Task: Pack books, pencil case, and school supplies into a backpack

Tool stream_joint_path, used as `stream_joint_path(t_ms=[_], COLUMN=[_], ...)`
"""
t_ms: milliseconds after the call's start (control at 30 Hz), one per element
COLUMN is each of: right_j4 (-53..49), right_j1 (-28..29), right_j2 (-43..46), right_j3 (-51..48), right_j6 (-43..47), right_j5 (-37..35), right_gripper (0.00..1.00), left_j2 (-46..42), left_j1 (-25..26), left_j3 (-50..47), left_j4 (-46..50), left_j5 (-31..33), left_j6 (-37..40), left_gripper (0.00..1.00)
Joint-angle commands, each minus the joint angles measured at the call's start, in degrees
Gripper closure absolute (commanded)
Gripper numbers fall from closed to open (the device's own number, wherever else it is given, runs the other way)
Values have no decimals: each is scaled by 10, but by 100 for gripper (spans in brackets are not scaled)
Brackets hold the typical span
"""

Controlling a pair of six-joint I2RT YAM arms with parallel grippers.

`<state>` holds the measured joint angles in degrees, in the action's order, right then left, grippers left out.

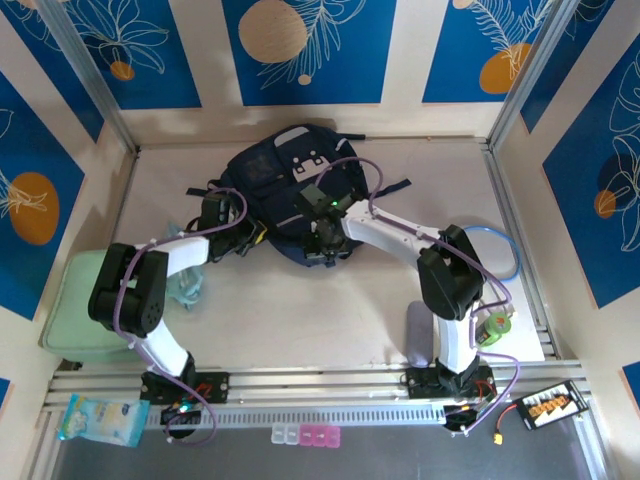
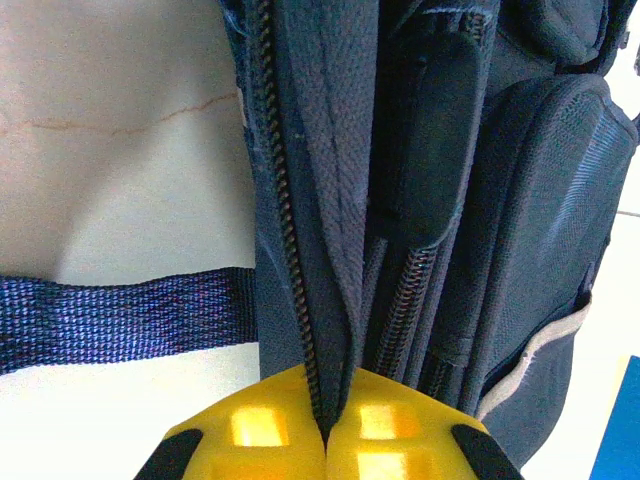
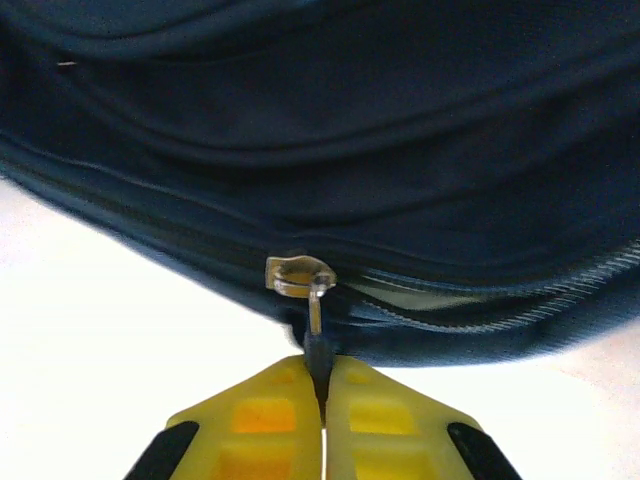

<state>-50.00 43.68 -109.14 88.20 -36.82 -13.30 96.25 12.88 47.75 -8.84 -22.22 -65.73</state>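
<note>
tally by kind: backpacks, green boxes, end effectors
backpack: 1
pale green box: 1
left end effector, right end effector: 2
total: 4

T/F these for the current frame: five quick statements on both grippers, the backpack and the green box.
1. The right gripper is shut on the zipper pull of the backpack. True.
2. The left gripper hangs open above the table. False: it is shut on the backpack's fabric edge, beside a zipper.
3. The backpack lies at the far middle of the table. True.
4. The pale-green box sits on top of the backpack. False: it is at the table's left edge, apart from the backpack.
5. Both grippers are at the backpack. True.
</note>
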Motion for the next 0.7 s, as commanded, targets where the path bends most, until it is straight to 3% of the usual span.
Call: stream_joint_path(t_ms=[0,533,567,667], right_j4=[-37,1,12,43], right_j1=[-18,-76,-72,-52], right_j2=[25,55,57,57], right_j3=[-23,-59,-62,-64], right_j6=[-26,-11,1,39], right_j5=[-37,-22,-12,22], right_gripper=[94,98,98,100], left_j2=[5,9,7,-2], left_j1=[-3,-3,-3,-8], left_j3=[18,29,31,39], left_j4=[3,26,33,74], left_j5=[24,14,17,31], left_j6=[15,40,44,69], left_gripper=[100,100,98,69])
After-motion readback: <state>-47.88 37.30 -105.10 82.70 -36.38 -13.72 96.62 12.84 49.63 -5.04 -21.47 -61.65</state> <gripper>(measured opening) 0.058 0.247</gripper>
